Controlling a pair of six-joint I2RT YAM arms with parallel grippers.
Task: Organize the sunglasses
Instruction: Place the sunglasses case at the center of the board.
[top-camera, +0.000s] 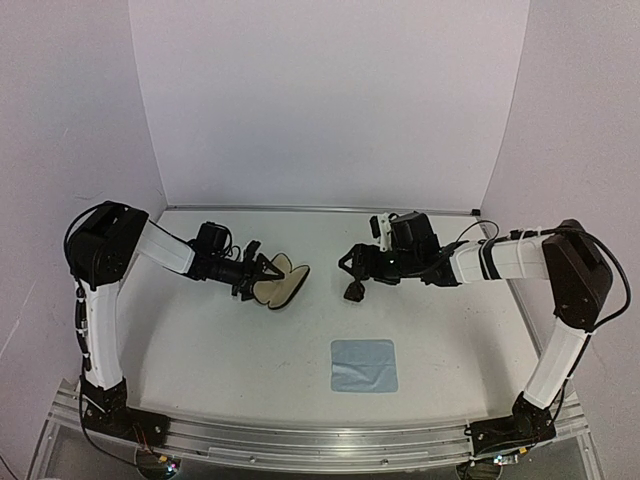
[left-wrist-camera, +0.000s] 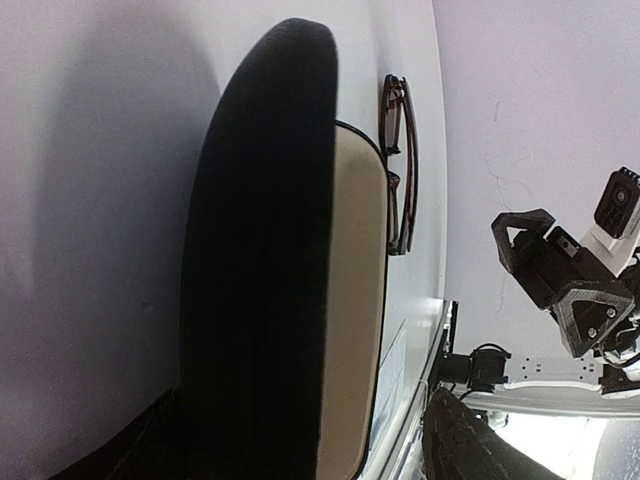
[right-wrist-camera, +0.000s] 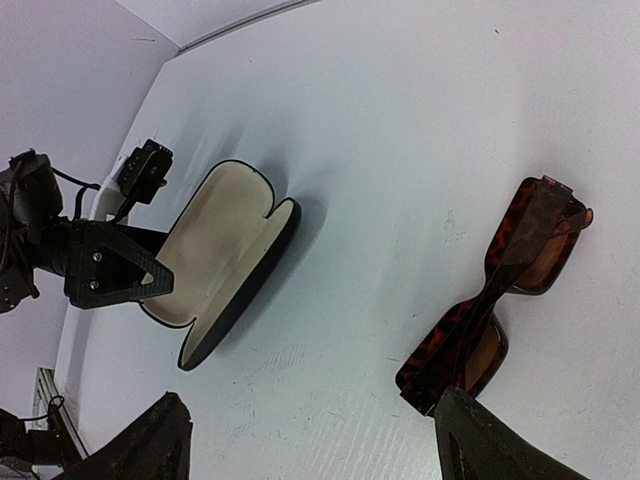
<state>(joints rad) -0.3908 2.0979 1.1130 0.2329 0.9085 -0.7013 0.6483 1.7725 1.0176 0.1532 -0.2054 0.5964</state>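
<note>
Meanwhile, left claw (top-camera: 262, 272) releases the open case (top-camera: 283, 281) (tan lining showing); right claw (top-camera: 349, 268) gapes over the sunglasses (right-wrist-camera: 495, 295).

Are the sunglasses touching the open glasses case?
Apart. The right wrist view shows bare table between the sunglasses and the glasses case.

no readable text, labels, brands or numbers show anywhere.
</note>
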